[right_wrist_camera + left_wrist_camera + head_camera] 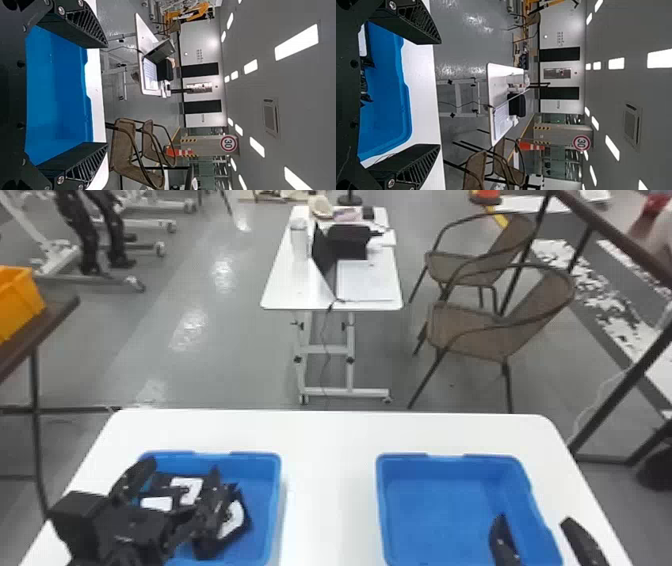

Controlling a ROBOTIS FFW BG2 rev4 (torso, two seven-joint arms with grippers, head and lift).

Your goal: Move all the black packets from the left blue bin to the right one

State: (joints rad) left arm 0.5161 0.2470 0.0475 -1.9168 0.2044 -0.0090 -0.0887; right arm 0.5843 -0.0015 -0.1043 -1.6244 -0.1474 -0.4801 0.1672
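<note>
Left end effector (183, 472) over left bin (265, 490), fingers wide, nothing gripped. Black packets (235, 515) heaped in that bin, toward its left side: some show between the fingers, one just right of them. Right end effector (534, 520) also wide and unloaded, at right bin's (450, 500) right edge, near tabletop's (330, 490) right edge.
</note>
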